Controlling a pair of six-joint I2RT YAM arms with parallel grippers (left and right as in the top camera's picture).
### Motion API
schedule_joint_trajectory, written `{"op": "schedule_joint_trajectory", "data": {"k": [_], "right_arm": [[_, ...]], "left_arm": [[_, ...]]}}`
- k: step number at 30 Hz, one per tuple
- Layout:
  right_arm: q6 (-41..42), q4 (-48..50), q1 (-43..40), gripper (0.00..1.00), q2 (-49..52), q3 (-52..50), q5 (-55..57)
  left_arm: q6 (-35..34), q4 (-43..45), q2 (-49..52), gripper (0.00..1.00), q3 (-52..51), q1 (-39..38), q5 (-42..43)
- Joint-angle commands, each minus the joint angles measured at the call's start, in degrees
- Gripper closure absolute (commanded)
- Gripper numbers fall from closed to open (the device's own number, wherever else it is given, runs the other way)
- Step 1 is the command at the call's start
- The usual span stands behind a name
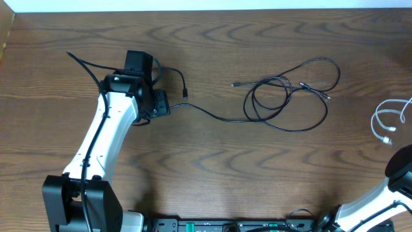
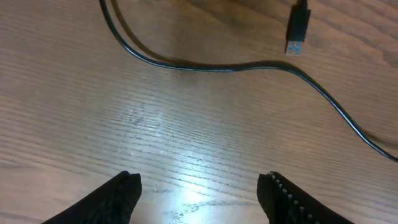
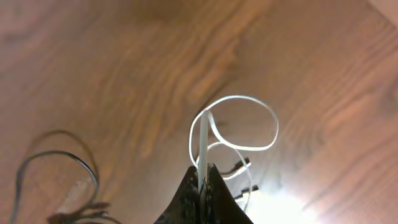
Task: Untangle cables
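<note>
The long black cable (image 1: 219, 118) runs from under my left gripper (image 1: 158, 103) to a loose coil (image 1: 283, 98) at the centre right. In the left wrist view my left gripper (image 2: 200, 186) is open and empty well above the wood. The black cable (image 2: 236, 67) and its USB plug (image 2: 298, 28) lie ahead of it. The white cable (image 1: 381, 117) lies in loops at the right edge. My right gripper (image 3: 204, 177) is shut on the white cable (image 3: 202, 140), which loops out in front of it.
The wooden table (image 1: 212, 174) spans the whole overhead view. The left arm (image 1: 106, 138) reaches in from the front left, and the right arm (image 1: 399, 177) sits at the front right corner. Part of the black cable (image 3: 87, 163) shows at the left of the right wrist view.
</note>
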Motion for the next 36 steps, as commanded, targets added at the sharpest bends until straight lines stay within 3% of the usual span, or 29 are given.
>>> {"op": "schedule_joint_trajectory", "data": {"k": [1,7,9,10,17,21,26,31,36], "right_arm": [[-0.07,2.36,-1.84,0.99,-1.49,1.05,-2.27],[-0.11,1.29,-3.76,0.98,-1.88,1.70,-4.94],[-0.76,-0.90,-3.87,0.84,-1.88,1.05,-4.81],[-0.74,-2.32,-3.89,0.65,-1.88,0.68,-4.81],[-0.76,-7.39,-3.82,0.50,-1.79,-3.78,-5.60],[-9.57,-8.61,-2.16,0.42,-1.79,-6.99,-20.61],[-20.09,-9.40,4.33,0.38,-1.79,-10.86,-31.28],[-24.35,-8.00,16.48,0.36,-1.79,-14.38,-30.73],[-23.43,1.31,29.20,0.37,-1.79,-19.58,-21.09]], "left_arm": [[-0.31,-0.44,-0.96,0.35,0.50,0.26,0.09],[-0.31,-0.44,-0.96,0.35,0.50,0.26,0.09],[-0.31,-0.46,-0.96,0.34,0.50,0.26,0.09],[-0.31,-0.48,-0.96,0.34,0.50,0.26,0.09],[-0.31,-0.46,-0.96,0.35,0.50,0.26,0.09],[-0.31,-0.46,-0.96,0.34,0.50,0.26,0.09],[-0.31,-0.48,-0.96,0.34,0.50,0.26,0.09],[-0.28,-0.50,-0.96,0.34,0.50,0.26,0.07],[-0.28,-0.94,-0.96,0.34,0.50,0.26,0.07]]}}
